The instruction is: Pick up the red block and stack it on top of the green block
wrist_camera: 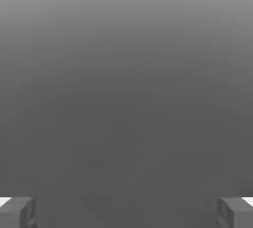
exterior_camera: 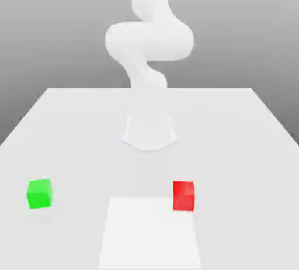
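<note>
2 small cubes sit well apart on a pale grey table. At the exterior view's left is the green block; at the exterior view's right is the red block, resting beside the corner of a lighter square patch on the tabletop. Behind them, a white robot arm rises from its round base. From the hand view, the gripper has its 2 grey fingertips spread wide, with nothing between them.
</note>
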Action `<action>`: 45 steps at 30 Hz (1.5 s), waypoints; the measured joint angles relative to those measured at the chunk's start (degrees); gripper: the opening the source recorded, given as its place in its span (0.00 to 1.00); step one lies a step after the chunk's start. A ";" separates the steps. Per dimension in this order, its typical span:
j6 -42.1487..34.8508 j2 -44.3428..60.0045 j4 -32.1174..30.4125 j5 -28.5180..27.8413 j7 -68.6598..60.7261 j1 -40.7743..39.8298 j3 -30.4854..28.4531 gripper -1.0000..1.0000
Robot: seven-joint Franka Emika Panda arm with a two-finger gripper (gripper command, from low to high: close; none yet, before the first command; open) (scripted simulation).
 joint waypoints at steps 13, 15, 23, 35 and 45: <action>17.85 22.79 -23.41 4.16 7.24 3.75 5.99 0.50; 21.09 27.05 -27.49 3.87 9.33 4.28 7.35 0.50; 39.12 49.79 -30.71 -6.31 19.45 7.62 4.20 0.50; 35.38 45.34 -31.40 -2.80 16.96 8.37 4.55 0.00; 24.72 36.38 -29.49 -0.77 9.31 2.77 -3.55 0.00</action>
